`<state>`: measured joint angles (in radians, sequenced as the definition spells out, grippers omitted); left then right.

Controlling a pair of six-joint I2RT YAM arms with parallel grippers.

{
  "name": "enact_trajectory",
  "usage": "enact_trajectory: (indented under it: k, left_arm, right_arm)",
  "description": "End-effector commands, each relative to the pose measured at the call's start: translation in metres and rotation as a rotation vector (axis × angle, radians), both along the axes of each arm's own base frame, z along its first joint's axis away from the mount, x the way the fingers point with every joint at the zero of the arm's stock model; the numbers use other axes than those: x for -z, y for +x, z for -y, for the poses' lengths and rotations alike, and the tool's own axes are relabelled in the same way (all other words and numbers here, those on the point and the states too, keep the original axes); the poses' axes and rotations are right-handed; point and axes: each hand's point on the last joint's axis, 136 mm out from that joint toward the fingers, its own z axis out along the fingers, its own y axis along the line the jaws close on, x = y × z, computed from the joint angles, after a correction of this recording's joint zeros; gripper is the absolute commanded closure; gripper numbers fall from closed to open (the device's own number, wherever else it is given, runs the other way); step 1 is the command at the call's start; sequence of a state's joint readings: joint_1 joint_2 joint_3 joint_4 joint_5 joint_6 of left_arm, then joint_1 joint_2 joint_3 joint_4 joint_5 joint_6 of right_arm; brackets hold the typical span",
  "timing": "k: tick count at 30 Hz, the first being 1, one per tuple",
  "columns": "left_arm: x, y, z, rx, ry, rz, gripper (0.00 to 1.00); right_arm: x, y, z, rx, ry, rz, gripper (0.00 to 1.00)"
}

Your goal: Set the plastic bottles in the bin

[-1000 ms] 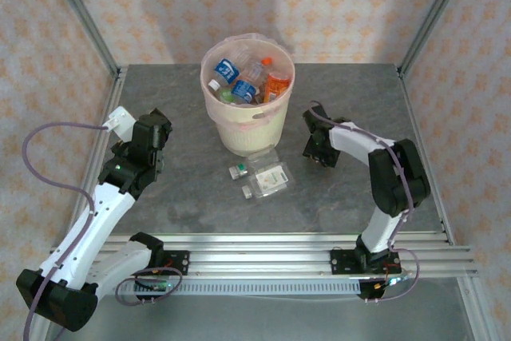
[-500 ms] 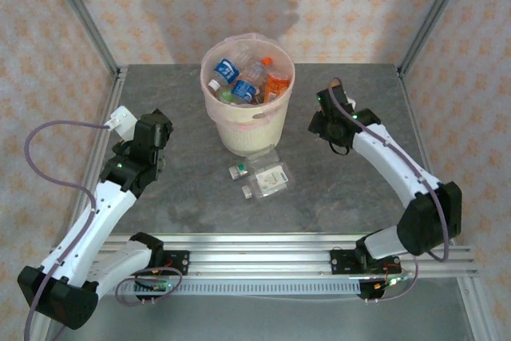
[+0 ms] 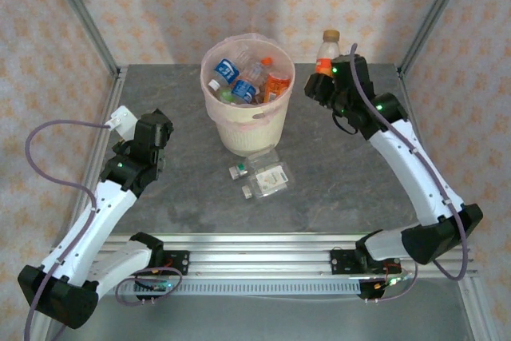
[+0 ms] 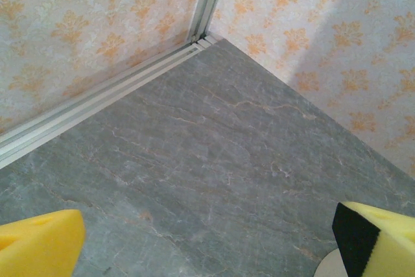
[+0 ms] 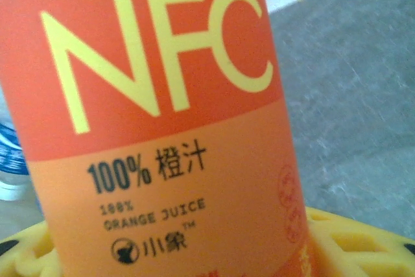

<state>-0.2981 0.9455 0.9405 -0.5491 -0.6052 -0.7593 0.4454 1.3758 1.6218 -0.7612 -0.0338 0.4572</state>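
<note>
Right gripper (image 3: 320,79) clamped on the juice bottle (image 5: 155,128), held upright. Bin (image 3: 239,133) is to its left. Carry step; next, swing left over the rim and release. Left gripper (image 4: 207,244) wide apart, holding nothing.

A grey, stone-veined counter (image 3: 351,189) sits inside walls of cream paper printed with orange florets (image 3: 160,5), framed by slanting aluminium posts (image 3: 80,13). Near its middle lies a clear plastic bottle (image 3: 271,175) with a pale label, on its side; a second clear bottle lies against it, both caps to the left. Along the near edge runs a ribbed aluminium rail (image 3: 271,247).
</note>
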Motion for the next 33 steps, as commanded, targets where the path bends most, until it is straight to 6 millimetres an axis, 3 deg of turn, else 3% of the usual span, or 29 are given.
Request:
enact_trajectory:
  k: [1, 8, 15, 26, 33]
  left_arm:
    - [-0.003, 0.002, -0.003, -0.014, 0.001, 0.01, 0.0]
    - [-0.006, 0.003, -0.002, -0.005, -0.001, 0.012, 0.0]
    - [-0.008, 0.005, 0.0, 0.005, -0.008, 0.017, 0.0]
    - [-0.011, 0.007, 0.004, 0.027, -0.027, 0.028, 0.0]
    - [-0.013, 0.003, 0.002, 0.019, -0.021, 0.032, 0.0]
  right_arm:
    - [-0.031, 0.007, -0.017, -0.082, 0.017, 0.064, 0.58]
    - [-0.065, 0.026, -0.06, -0.217, 0.032, 0.105, 0.58]
    - [-0.078, 0.043, -0.103, -0.334, -0.022, 0.128, 0.58]
    - [-0.051, 0.072, -0.167, -0.522, -0.045, 0.11, 0.58]
    - [-0.029, 0.059, -0.182, -0.602, -0.111, 0.065, 0.57]
